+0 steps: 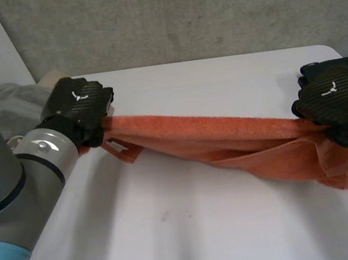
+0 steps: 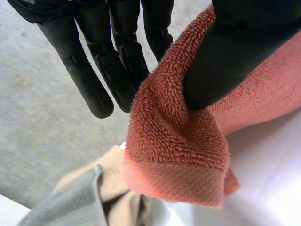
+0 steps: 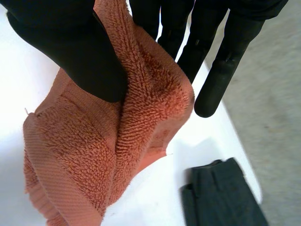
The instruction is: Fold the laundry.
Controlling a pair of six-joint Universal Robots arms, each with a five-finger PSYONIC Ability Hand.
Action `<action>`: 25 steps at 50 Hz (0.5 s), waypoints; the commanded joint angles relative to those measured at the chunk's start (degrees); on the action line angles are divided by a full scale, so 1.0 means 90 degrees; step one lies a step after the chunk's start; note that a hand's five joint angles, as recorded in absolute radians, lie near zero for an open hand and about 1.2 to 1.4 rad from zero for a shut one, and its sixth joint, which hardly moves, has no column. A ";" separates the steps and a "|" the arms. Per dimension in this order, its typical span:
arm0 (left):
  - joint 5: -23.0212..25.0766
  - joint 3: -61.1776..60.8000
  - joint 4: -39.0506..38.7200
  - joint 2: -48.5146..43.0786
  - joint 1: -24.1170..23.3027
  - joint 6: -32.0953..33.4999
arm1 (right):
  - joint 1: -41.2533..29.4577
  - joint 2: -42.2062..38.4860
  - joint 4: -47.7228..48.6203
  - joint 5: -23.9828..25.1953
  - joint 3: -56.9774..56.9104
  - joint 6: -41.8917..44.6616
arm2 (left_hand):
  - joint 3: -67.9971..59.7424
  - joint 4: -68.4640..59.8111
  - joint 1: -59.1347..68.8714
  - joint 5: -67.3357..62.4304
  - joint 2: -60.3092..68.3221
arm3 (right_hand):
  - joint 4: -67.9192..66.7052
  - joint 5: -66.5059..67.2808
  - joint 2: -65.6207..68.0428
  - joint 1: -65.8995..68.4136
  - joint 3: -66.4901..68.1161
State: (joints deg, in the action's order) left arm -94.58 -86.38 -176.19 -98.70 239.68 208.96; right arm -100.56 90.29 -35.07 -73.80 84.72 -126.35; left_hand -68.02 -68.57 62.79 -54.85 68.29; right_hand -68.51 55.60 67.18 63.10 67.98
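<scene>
An orange terry towel (image 1: 226,137) stretches across the white table (image 1: 192,229), lifted and sagging between my two hands. My left hand (image 1: 79,107) pinches its left end; in the left wrist view the thumb (image 2: 225,61) presses the towel's corner (image 2: 176,155) against the fingers (image 2: 117,70). At the table's right, my right hand (image 1: 336,102) holds the other end. Its thumb (image 3: 75,52) clamps the towel (image 3: 117,141) against the fingers (image 3: 221,80), and the corner hangs below the palm.
A pile of grey and beige clothes (image 1: 15,102) lies at the table's back left, also under the left hand (image 2: 89,197). A dark folded garment (image 3: 221,195) lies near the table's right edge. A concrete wall stands behind.
</scene>
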 commanded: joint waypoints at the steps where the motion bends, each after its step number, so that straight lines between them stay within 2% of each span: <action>1: 0.0226 0.0688 -0.0080 -0.1647 0.0146 0.0044 | -0.0339 -0.1835 0.0165 -0.0119 -0.0709 -0.0130 | -0.1331 -0.1270 0.1912 -0.1684 0.1301 | -0.1277 0.1600 0.1424 0.1878 0.1336; 5: 0.0245 0.1744 -0.0461 -0.2538 0.0166 0.0161 | -0.0575 -0.2648 0.0731 -0.0637 -0.1580 -0.0492 | -0.1331 -0.1270 0.1912 -0.1684 0.1301 | -0.1277 0.1600 0.1424 0.1878 0.1336; 8: 0.0245 0.2711 -0.1542 -0.2822 0.0224 0.0434 | -0.0605 -0.2961 0.1755 -0.0989 -0.2283 -0.0639 | -0.1331 -0.1270 0.1912 -0.1684 0.1301 | -0.1277 0.1600 0.1424 0.1878 0.1336; 9: 0.0245 0.3003 -0.2339 -0.2803 0.0244 0.0512 | -0.0614 -0.2952 0.2493 -0.1057 -0.2497 -0.0658 | -0.1331 -0.1270 0.1912 -0.1684 0.1301 | -0.1277 0.1600 0.1424 0.1878 0.1336; 11: 0.0226 0.3132 -0.3260 -0.2764 0.0254 0.0552 | -0.0614 -0.2874 0.3472 -0.1077 -0.2597 -0.0688 | -0.1331 -0.1270 0.1912 -0.1684 0.1301 | -0.1277 0.1600 0.1424 0.1878 0.1336; 12: 0.0206 0.3142 -0.4271 -0.2667 0.0254 0.0561 | -0.0614 -0.2767 0.4318 -0.1097 -0.2529 -0.0727 | -0.1331 -0.1270 0.1912 -0.1684 0.1301 | -0.1277 0.1600 0.1424 0.1878 0.1336; 14: 0.0216 0.3065 -0.5639 -0.2414 0.0215 0.0562 | -0.0614 -0.2534 0.5579 -0.1077 -0.2267 -0.0795 | -0.1331 -0.1270 0.1912 -0.1684 0.1301 | -0.1277 0.1600 0.1424 0.1878 0.1336; 15: 0.0216 0.3006 -0.5870 -0.2345 0.0195 0.0571 | -0.0634 -0.2426 0.5944 -0.1097 -0.2149 -0.0844 | -0.1331 -0.1270 0.1912 -0.1684 0.1301 | -0.1277 0.1600 0.1424 0.1878 0.1336; 18: 0.0255 0.2724 -0.5932 -0.2052 0.0175 0.0552 | -0.0750 -0.1988 0.6483 -0.1058 -0.1730 -0.0980 | -0.1331 -0.1270 0.1912 -0.1684 0.1301 | -0.1277 0.1600 0.1424 0.1878 0.1336; 25: 0.0264 0.1749 -0.5249 -0.1963 0.0185 0.0445 | -0.0722 -0.1702 0.6018 -0.0629 -0.0987 -0.1400 | -0.1331 -0.1270 0.1912 -0.1684 0.1301 | -0.1277 0.1600 0.1424 0.1878 0.1336</action>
State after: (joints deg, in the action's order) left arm -92.38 -62.95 -228.82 -117.32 241.28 213.93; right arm -107.14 72.71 22.93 -82.66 69.92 -136.17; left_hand -68.30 -68.63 62.79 -56.03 68.52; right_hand -68.63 56.53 67.18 63.10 68.14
